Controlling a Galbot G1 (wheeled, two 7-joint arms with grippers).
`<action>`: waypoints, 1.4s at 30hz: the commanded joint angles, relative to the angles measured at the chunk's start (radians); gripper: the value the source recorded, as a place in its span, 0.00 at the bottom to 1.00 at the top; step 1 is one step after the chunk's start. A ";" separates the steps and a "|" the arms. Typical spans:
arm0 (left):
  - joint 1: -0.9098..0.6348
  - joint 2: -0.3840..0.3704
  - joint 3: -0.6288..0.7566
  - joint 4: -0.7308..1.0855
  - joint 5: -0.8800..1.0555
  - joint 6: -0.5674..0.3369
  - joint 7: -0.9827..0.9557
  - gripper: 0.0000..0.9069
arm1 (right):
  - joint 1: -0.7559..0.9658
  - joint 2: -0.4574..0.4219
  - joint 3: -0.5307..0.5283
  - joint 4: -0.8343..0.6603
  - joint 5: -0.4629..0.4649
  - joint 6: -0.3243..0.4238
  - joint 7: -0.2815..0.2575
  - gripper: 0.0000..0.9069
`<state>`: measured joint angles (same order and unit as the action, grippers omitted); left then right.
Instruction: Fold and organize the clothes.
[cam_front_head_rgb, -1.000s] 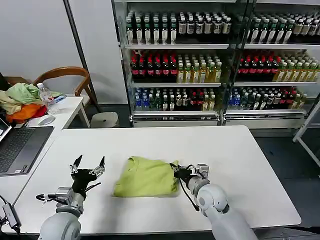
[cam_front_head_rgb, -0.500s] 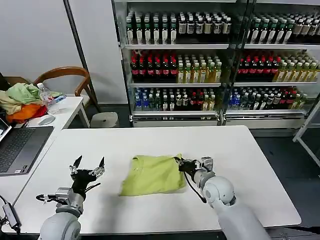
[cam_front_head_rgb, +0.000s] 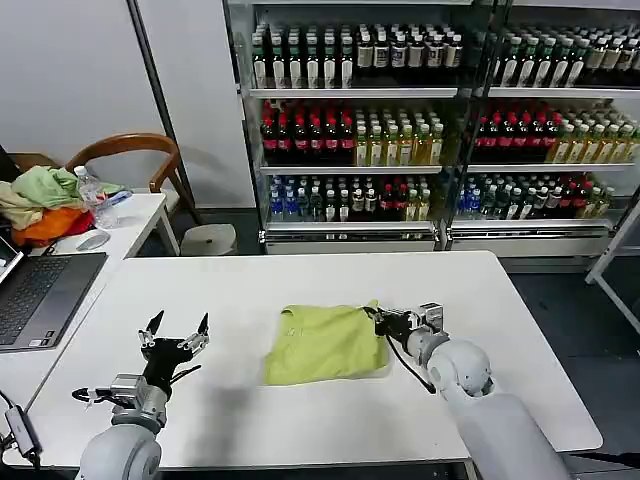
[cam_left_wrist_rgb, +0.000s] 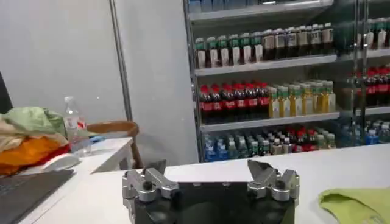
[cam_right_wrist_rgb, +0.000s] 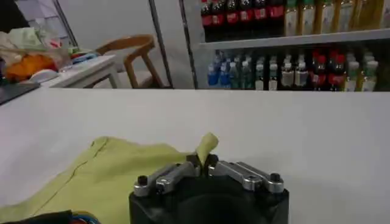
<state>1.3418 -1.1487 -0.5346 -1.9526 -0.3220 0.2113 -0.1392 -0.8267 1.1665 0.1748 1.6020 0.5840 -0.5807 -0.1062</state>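
Evidently to drag it, the right gripper (cam_front_head_rgb: 383, 322) pinched the folded lime T-shirt (cam_front_head_rgb: 325, 345) by its edge; the left gripper (cam_front_head_rgb: 176, 334) waited, fingers spread, holding nothing.

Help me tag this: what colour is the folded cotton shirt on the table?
Lime yellow-green T-shirt, clearest in the head view.

Bright, even indoor light, soft shadows, sharp focus throughout.

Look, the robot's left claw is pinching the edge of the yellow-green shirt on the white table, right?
Not quite: the right gripper pinches the yellow-green shirt on the white table, as the right wrist view shows. The left gripper hovers open, apart from it.
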 joint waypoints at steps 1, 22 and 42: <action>-0.002 -0.001 0.001 0.001 -0.002 0.001 0.000 1.00 | 0.017 -0.011 0.012 -0.035 -0.032 0.000 -0.057 0.00; -0.010 0.006 0.003 -0.008 -0.018 0.012 0.001 1.00 | 0.006 -0.019 0.059 0.022 -0.104 0.003 0.020 1.00; -0.031 0.005 0.009 -0.004 -0.007 -0.032 0.017 1.00 | -0.086 -0.068 0.151 0.086 -0.288 0.313 0.139 1.00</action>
<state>1.3297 -1.1459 -0.5298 -1.9657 -0.3364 0.2121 -0.1351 -0.8830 1.1143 0.2773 1.6572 0.3909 -0.4619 -0.0206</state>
